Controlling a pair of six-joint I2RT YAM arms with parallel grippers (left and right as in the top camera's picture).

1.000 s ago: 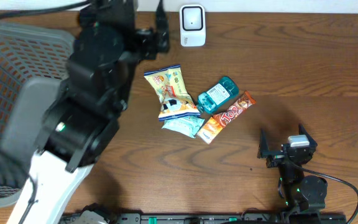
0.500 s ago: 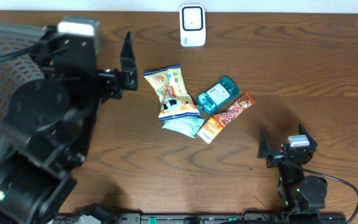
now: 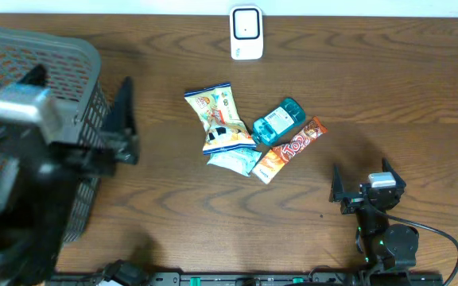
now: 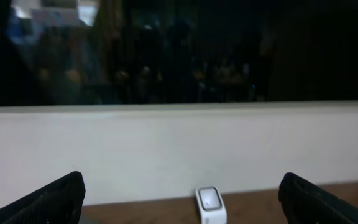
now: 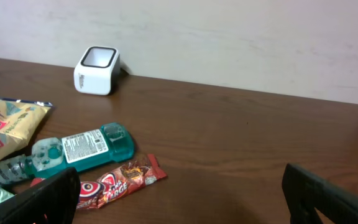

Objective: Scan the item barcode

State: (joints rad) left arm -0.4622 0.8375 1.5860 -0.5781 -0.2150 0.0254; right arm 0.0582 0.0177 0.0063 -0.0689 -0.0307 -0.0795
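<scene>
Several items lie in a pile mid-table: a yellow snack bag [image 3: 217, 117], a teal bottle [image 3: 277, 121] with its white label up, a red-orange candy bar [image 3: 291, 148] and a pale blue packet [image 3: 233, 160]. The white scanner [image 3: 246, 32] stands at the table's back edge. My left gripper [image 3: 80, 79] hangs open and empty high over the left side, left of the pile, facing the scanner [image 4: 211, 206]. My right gripper [image 3: 362, 179] stands open and empty low at the front right. It looks across at the candy bar [image 5: 120, 180], the bottle [image 5: 73, 149] and the scanner [image 5: 96, 70].
A dark mesh basket [image 3: 22, 56] fills the table's left end, partly under my left arm. A white wall runs behind the scanner. Bare wood lies between the pile and my right gripper.
My left arm has swung from the back of the table near the scanner toward the front left, uncovering the basket. The right arm and the items have not moved.
</scene>
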